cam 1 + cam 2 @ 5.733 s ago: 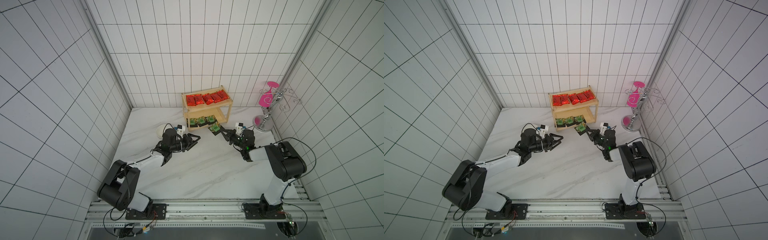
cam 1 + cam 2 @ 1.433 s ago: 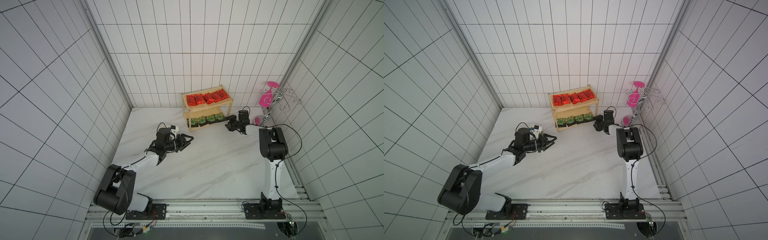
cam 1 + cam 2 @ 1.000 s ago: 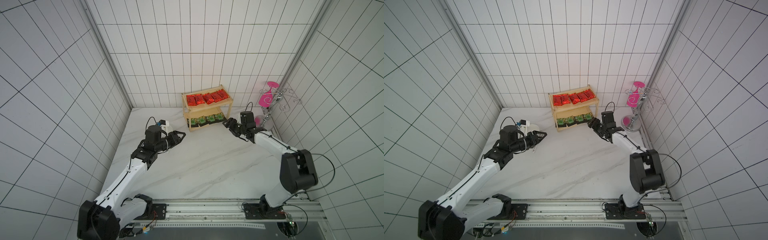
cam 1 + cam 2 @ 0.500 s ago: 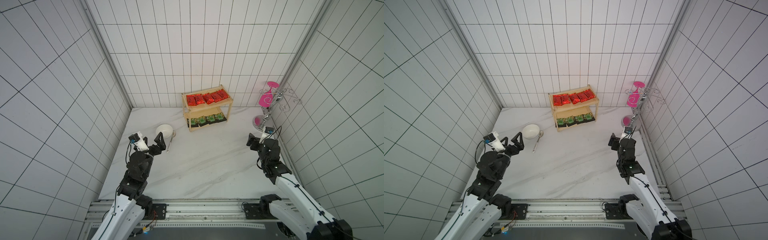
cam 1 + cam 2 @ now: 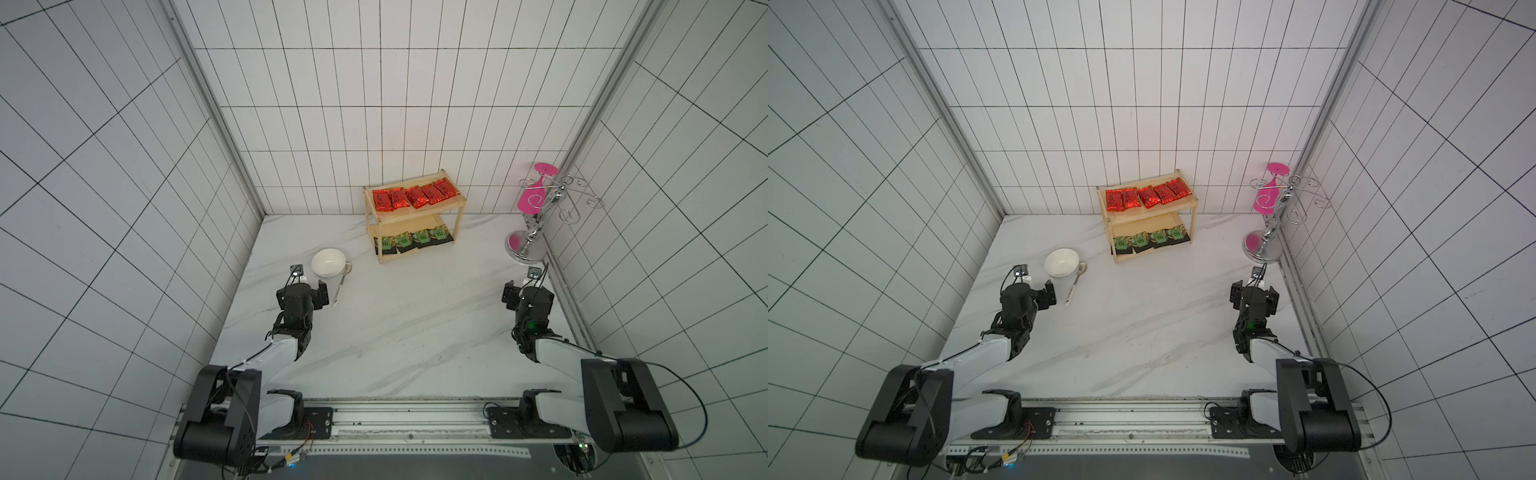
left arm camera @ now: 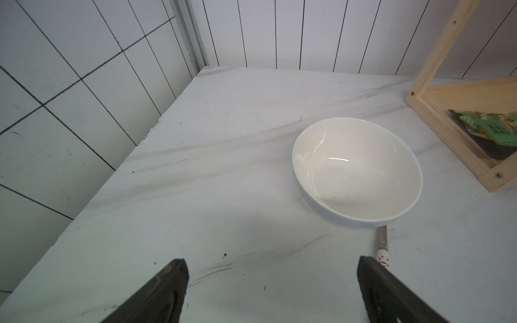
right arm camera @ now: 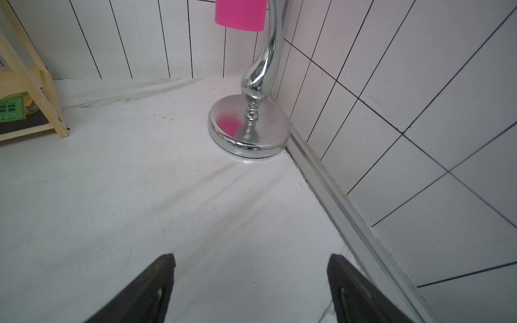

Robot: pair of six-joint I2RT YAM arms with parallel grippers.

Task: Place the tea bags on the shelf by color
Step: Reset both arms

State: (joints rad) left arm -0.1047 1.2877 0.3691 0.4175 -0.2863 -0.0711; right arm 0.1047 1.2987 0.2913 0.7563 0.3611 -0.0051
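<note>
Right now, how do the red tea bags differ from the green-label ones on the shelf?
The red tea bags lie on the top tier, the green-label sachets on the bottom tier. The red tea bags are shiny oblong packets, five of them; the green-label sachets are dark and squarer, four of them. Both sets lie in a row on the wooden shelf.
</note>
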